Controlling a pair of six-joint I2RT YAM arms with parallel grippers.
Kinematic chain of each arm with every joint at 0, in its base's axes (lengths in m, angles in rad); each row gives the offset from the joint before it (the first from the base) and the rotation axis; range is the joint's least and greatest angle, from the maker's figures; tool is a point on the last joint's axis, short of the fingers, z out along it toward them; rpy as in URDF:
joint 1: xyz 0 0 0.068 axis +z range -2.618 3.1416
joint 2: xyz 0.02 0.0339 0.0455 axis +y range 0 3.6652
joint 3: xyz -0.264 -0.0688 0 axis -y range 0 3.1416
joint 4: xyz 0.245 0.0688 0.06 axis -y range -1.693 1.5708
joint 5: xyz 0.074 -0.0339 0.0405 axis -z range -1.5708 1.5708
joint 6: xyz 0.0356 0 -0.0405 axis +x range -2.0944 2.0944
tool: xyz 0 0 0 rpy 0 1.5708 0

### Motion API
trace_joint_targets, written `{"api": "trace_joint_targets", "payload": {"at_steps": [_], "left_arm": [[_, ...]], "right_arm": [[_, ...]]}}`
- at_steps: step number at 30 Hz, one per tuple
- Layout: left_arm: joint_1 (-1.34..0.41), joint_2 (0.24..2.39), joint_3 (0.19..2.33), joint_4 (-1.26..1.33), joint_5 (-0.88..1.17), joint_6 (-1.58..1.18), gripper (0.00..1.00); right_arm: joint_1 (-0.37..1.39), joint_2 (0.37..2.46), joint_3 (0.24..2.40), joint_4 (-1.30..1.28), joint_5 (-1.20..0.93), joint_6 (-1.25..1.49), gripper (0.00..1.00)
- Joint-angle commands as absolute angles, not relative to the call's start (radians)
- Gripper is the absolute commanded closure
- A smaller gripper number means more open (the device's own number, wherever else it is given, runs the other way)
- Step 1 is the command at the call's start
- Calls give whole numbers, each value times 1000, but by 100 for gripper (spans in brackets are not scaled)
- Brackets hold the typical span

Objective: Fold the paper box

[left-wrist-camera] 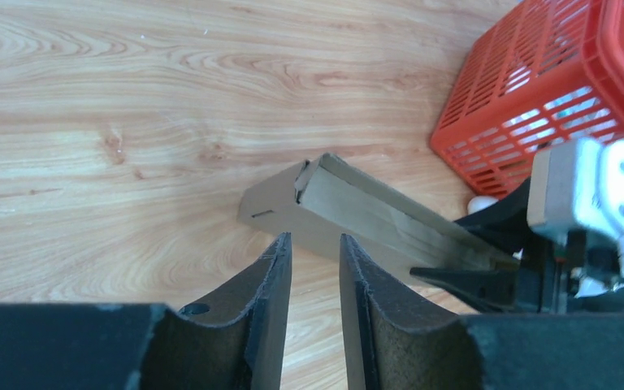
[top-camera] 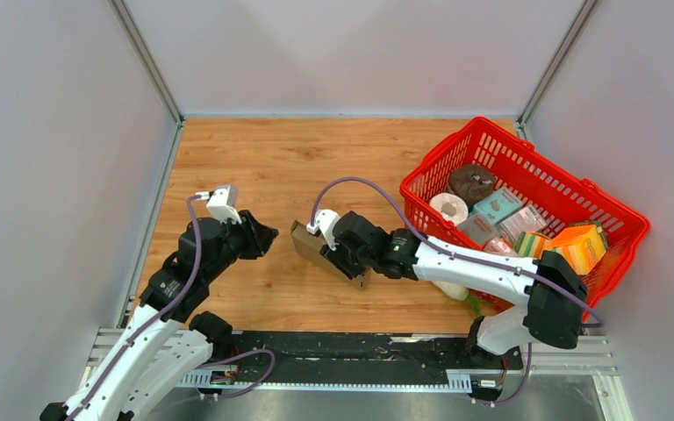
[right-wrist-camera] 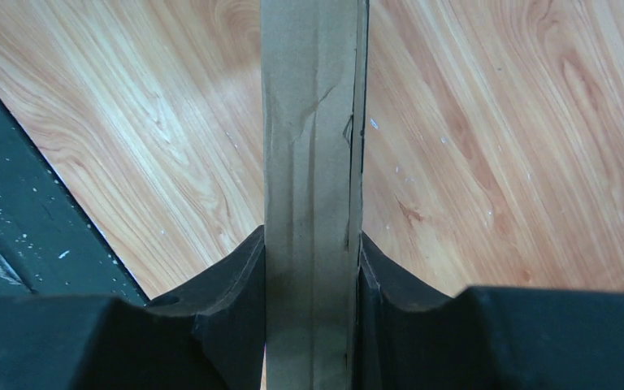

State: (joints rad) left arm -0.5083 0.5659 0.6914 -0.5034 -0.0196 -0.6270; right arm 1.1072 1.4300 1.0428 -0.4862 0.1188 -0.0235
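The paper box [top-camera: 309, 241] is brown cardboard, folded into a flat narrow shape, and stands on edge at mid-table. My right gripper [top-camera: 349, 259] is shut on its right end. In the right wrist view the cardboard [right-wrist-camera: 309, 122] fills the gap between both fingers of the gripper [right-wrist-camera: 313, 244]. My left gripper [top-camera: 268, 235] hovers just left of the box, pointing at it. In the left wrist view its jaws [left-wrist-camera: 313, 240] stand a narrow gap apart with nothing between them, just short of the box's [left-wrist-camera: 357, 215] slotted end.
A red plastic basket [top-camera: 483, 123] with several packaged goods stands at the right, also seen from the left wrist [left-wrist-camera: 536, 81]. A small white item [top-camera: 452, 289] lies under the right arm. The black base rail [top-camera: 342, 351] runs along the near edge.
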Motion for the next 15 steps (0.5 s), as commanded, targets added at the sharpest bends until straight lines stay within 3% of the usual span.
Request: {"api": "trace_joint_targets", "payload": {"at_steps": [1, 5, 10, 15], "left_arm": [[-505, 607, 663, -489, 38, -502, 60], [-505, 673, 655, -425, 34, -457, 55], [-505, 768, 684, -357, 63, -359, 63], [-505, 834, 703, -330, 54, -299, 62]], "right_arm": [[1086, 1482, 1130, -521, 15, -52, 72], [1080, 1519, 1137, -529, 15, -81, 73], [1065, 1529, 1134, -528, -17, -112, 73], [1051, 1534, 1131, -517, -49, -117, 73]]}}
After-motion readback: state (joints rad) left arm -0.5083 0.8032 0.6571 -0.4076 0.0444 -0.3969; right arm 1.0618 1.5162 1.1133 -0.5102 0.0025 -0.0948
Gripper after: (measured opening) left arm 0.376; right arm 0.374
